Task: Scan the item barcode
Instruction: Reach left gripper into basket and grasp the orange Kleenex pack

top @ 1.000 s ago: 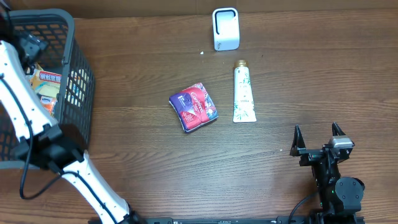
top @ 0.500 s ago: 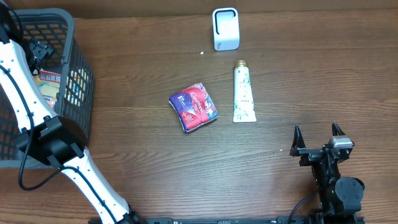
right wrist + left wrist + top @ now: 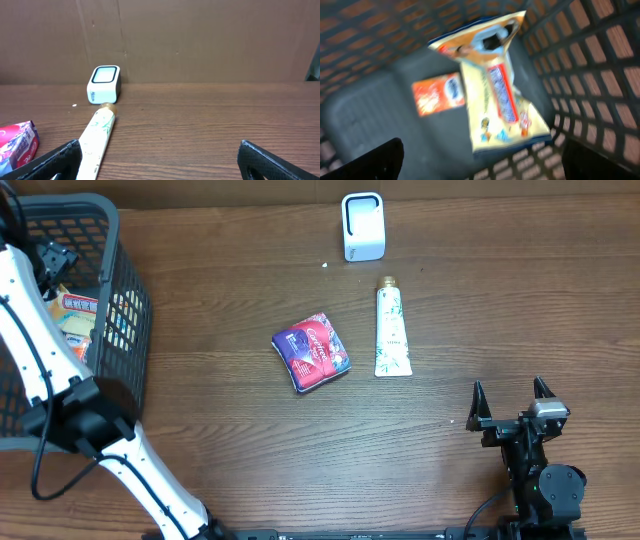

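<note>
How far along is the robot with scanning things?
Possibly done: a tube and a purple pouch lie near the scanner, though nothing shows they were scanned. In hand: the left gripper hovers open over a yellow snack bag inside the basket, gripping nothing. Left: grasp it and present it to the scanner. The right gripper sits open.

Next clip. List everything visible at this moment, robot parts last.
table: one, brown wood, under everything
basket: one, dark grey, table's left edge
snack bag: one, cream and red, in the basket
small packet: one, orange, beside the snack bag
scanner: one, white, far middle
tube: one, pale, gold cap, near the scanner
pouch: one, purple-red, centre, left of tube
left gripper: one, black, open, over the basket
right gripper: one, black, open, near right
</note>
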You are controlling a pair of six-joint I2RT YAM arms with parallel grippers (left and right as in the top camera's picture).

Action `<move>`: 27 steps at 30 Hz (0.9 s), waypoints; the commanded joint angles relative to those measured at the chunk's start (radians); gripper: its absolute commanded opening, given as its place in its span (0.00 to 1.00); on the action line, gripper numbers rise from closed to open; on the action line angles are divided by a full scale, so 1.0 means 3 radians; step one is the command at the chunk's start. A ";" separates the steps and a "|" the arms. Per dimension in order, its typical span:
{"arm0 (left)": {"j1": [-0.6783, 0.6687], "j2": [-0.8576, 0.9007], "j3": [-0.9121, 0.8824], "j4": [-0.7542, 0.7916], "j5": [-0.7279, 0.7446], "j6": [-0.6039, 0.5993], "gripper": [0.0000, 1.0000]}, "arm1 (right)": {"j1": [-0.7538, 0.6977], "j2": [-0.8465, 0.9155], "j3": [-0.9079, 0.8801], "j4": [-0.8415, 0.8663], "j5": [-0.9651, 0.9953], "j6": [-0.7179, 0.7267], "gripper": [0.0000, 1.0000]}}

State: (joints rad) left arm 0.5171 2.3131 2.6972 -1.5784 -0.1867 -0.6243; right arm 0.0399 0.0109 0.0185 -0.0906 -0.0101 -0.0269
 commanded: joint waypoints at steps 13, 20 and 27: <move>0.0266 -0.0248 -0.0932 0.0216 0.0258 -0.0523 0.87 | -0.0009 -0.0027 -0.0034 0.0019 0.0031 -0.0023 1.00; 0.0173 -0.0248 -0.1612 0.0895 0.0394 -0.0491 0.85 | -0.0009 -0.0027 -0.0034 0.0019 0.0031 -0.0023 1.00; 0.0177 -0.0248 -0.2097 0.1354 0.0440 -0.0496 0.84 | -0.0009 -0.0027 -0.0034 0.0019 0.0031 -0.0023 1.00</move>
State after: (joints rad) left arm 0.5671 2.2372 2.1204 -1.2118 -0.0677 -0.7830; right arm 0.0399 0.0109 0.0185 -0.0906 -0.0105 -0.0269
